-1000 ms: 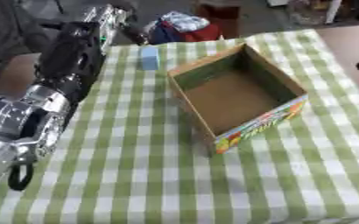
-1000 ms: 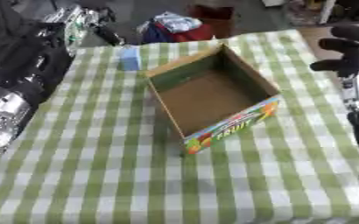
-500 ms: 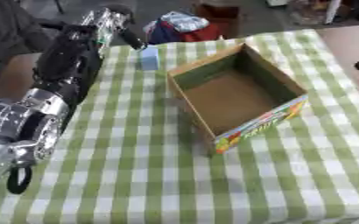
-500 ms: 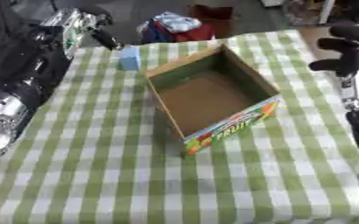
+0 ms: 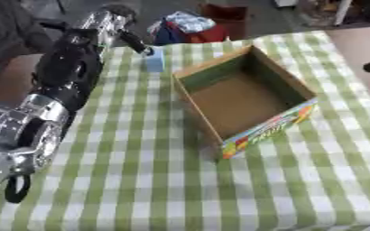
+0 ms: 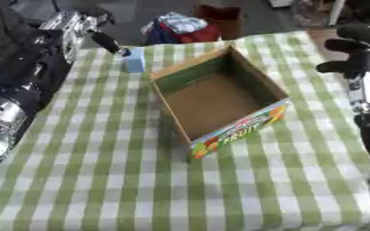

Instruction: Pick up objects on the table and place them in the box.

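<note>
Up in the left eye view, the left hand [image 5: 115,27] reaches to the table's far edge, a dark finger [image 5: 134,41] touching the top of the small light-blue block [image 5: 154,60]; whether it grips, I cannot tell. The open cardboard box [image 5: 247,97] sits just beside, on green checked cloth [image 5: 141,180]

Over in the right eye view, the right hand [image 6: 355,49] hovers right of the box, fingers curled, holding nothing

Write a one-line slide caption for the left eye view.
Left hand reaches a light blue block beside an open, empty cardboard box on a green checked tablecloth.
</note>
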Controlling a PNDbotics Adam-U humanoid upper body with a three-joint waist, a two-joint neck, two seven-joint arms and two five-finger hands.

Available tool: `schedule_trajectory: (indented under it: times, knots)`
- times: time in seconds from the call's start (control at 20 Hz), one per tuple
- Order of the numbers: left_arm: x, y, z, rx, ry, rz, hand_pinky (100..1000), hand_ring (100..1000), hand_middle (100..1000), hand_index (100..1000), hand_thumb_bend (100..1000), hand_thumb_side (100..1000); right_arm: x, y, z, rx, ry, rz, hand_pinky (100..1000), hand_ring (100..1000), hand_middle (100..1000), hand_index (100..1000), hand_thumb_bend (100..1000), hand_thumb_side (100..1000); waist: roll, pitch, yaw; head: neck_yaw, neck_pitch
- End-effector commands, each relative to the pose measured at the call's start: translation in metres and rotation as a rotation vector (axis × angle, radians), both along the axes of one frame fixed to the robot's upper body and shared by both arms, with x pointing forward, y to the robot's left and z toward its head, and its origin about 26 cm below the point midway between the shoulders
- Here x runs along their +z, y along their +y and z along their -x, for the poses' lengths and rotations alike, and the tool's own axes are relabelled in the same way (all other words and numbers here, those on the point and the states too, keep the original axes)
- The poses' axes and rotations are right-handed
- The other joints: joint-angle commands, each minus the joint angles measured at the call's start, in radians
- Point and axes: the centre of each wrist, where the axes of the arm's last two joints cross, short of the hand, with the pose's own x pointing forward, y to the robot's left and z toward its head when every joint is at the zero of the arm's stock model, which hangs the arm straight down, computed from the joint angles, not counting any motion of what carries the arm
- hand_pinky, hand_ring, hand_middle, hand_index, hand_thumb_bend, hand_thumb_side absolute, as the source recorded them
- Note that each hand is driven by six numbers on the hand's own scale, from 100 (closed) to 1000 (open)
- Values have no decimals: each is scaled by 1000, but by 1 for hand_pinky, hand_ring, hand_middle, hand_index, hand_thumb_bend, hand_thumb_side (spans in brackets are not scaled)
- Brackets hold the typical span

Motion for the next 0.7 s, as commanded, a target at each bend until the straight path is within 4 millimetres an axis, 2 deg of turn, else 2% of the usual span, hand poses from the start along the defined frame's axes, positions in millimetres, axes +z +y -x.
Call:
schedule_trajectory:
  times: [0.05, 0.3, 0.7]
  knots:
    - [19, 10, 1, 8, -61, -21, 817, 852, 856, 921, 605, 505, 6, -1, 1, 6, -25, 4, 624, 768, 734, 745, 100, 331, -7, -8, 2, -2, 5]
    - [20, 11, 1, 4, -80, -14, 808, 841, 845, 913, 584, 493, 7, 0, 1, 7, -29, 2, 623, 768, 734, 744, 100, 332, -4, 12, 1, -2, 5]
    - [26, 12, 2, 10, -132, 16, 801, 827, 829, 904, 530, 486, 10, 1, 0, 7, -41, -1, 620, 769, 733, 741, 100, 332, 4, 67, -12, 1, 5]
